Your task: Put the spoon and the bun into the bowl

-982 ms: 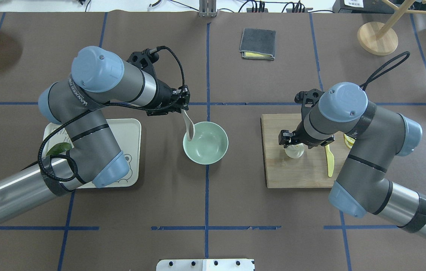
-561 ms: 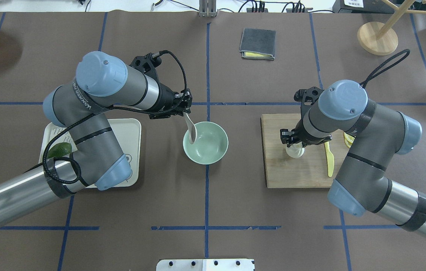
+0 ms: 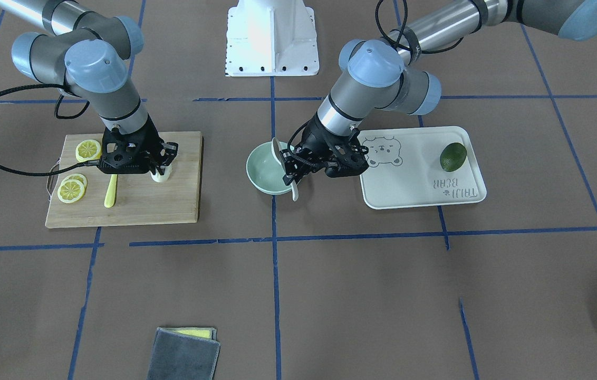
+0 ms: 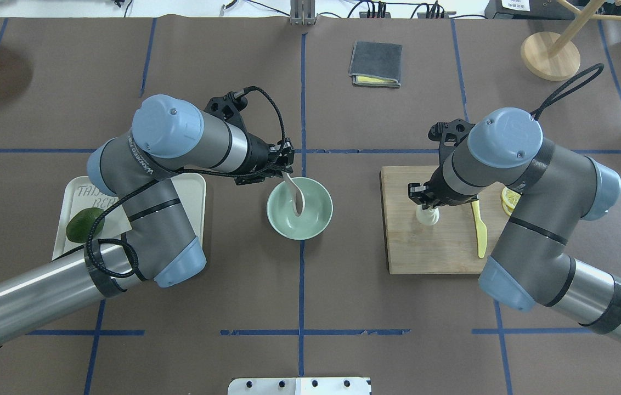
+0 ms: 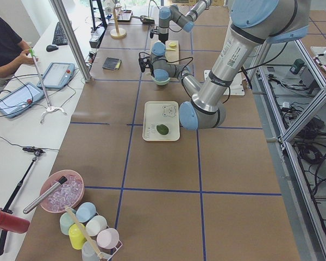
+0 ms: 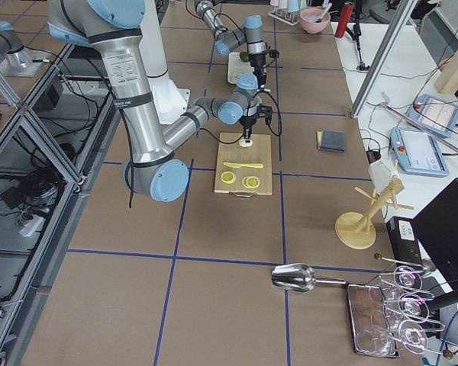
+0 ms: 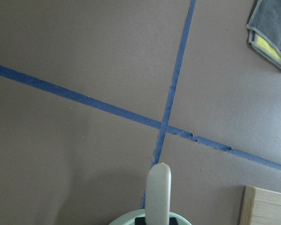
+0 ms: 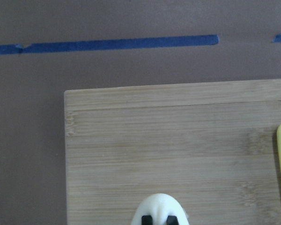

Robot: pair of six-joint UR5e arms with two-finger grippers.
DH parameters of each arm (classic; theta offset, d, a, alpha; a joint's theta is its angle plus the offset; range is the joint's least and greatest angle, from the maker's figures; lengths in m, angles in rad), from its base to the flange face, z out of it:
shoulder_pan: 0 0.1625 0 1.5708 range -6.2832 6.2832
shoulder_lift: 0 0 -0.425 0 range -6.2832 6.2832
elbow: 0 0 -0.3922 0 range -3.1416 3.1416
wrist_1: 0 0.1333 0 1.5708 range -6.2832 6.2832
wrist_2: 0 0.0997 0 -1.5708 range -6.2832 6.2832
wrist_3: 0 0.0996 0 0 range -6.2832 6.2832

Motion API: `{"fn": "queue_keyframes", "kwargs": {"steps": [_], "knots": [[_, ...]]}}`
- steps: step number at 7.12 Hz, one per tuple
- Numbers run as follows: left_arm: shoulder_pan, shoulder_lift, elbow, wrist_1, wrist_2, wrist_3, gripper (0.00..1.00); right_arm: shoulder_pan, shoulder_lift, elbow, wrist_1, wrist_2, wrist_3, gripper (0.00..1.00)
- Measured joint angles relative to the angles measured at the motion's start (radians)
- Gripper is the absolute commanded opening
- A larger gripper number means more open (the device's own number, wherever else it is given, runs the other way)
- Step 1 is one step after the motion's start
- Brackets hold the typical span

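The pale green bowl [image 4: 317,215] stands at the table's middle, also in the front view [image 3: 259,170]. My left gripper [image 4: 287,167] is shut on the handle of the off-white spoon [image 4: 295,198] and holds it tilted, scoop down over the bowl's inside. The left wrist view shows the spoon [image 7: 158,192] above the bowl's rim [image 7: 126,218]. The white bun [image 4: 427,216] sits on the wooden cutting board [image 4: 431,249]. My right gripper [image 4: 425,204] is down over the bun, fingers closed on its sides. The right wrist view shows the bun [image 8: 160,206] between the fingertips.
A yellow knife [image 4: 479,230] and lemon slices [image 4: 509,200] lie on the board right of the bun. A cream tray [image 4: 192,189] with a green avocado [image 4: 84,225] lies left of the bowl. A grey cloth [image 4: 375,64] and a wooden stand [image 4: 550,55] are at the back.
My left arm has moved right, carrying the spoon's scoop from the bowl's left rim to over its middle. My right gripper has tightened around the bun, which looks narrower.
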Motion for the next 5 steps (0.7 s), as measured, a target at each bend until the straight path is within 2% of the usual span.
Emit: {"fn": "queue_keyframes", "kwargs": {"steps": [1, 2, 5], "knots": [[0.008, -0.018, 0.019, -0.012, 0.022, -0.020, 0.76, 0.016, 0.003, 0.006, -0.001, 0.014, 0.000, 0.00], [0.009, -0.025, 0.027, -0.017, 0.032, -0.026, 1.00, 0.028, 0.008, 0.009, -0.001, 0.022, 0.000, 0.00], [-0.007, -0.013, 0.023, -0.018, 0.030, 0.004, 1.00, 0.038, 0.014, 0.017, -0.001, 0.027, 0.000, 0.00]]}}
